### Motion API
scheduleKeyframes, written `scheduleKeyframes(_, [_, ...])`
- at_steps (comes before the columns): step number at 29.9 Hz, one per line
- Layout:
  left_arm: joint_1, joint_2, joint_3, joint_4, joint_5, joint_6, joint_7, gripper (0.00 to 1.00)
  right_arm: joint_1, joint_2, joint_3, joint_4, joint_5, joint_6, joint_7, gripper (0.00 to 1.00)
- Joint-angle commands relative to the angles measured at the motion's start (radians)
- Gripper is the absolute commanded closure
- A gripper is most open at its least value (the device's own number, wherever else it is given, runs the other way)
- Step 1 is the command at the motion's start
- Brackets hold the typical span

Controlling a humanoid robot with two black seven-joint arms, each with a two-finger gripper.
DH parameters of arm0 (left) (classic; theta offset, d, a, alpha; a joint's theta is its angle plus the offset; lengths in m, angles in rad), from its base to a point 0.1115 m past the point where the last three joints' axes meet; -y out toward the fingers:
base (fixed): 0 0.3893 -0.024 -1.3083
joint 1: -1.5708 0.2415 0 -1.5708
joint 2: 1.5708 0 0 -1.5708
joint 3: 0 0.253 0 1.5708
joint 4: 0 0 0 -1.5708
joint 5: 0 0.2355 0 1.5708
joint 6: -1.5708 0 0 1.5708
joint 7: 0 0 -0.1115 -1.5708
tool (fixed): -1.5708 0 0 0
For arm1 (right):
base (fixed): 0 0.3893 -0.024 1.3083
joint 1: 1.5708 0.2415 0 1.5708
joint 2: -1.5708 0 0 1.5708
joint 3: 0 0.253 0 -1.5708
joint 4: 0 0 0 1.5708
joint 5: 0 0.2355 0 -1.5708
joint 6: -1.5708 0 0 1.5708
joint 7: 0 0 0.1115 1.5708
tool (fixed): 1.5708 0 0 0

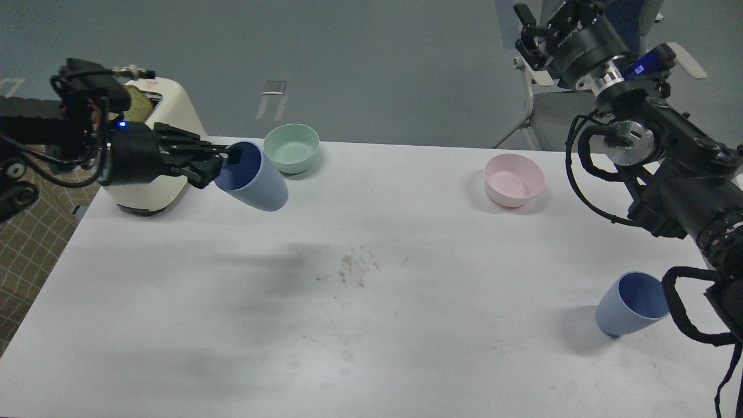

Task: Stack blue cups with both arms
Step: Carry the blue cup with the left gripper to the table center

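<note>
The left gripper [223, 159] is pinching the rim of one blue cup [255, 180] and holds it tipped in the air over the far left part of the white desk [348, 302], just beside the green bowl [292, 147] and in front of the cream toaster [157, 151]. The other blue cup [630, 305] stands on the desk near the right edge, toward the front, partly behind a black cable. The right gripper [531, 35] is up high past the far right corner, away from the pink bowl [514, 180], and I cannot tell if its fingers are apart or together.
</note>
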Motion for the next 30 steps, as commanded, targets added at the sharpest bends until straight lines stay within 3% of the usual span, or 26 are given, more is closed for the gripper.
scheduleKeyframes(1, [-0.026, -0.125, 0.004, 0.007, 0.088, -0.022, 0.000, 1.00, 0.072, 0.017, -0.038, -0.001, 0.000, 0.000, 0.000, 0.00])
scheduleKeyframes(9, [-0.027, -0.380, 0.016, 0.073, 0.228, -0.066, 0.000, 1.00, 0.178, 0.019, -0.055, -0.009, -0.002, 0.000, 0.000, 0.00])
scheduleKeyframes(13, [-0.095, -0.504, 0.116, 0.162, 0.268, -0.066, 0.000, 1.00, 0.196, 0.031, -0.092, -0.007, 0.000, 0.000, 0.000, 0.00])
scheduleKeyframes(22, [-0.187, -0.636, 0.274, 0.263, 0.269, -0.066, 0.000, 1.00, 0.184, 0.034, -0.093, -0.009, 0.000, 0.000, 0.000, 0.00])
scheduleKeyframes(30, [-0.202, -0.695, 0.303, 0.343, 0.272, -0.066, 0.000, 1.00, 0.169, 0.034, -0.093, -0.009, 0.000, 0.000, 0.000, 0.00])
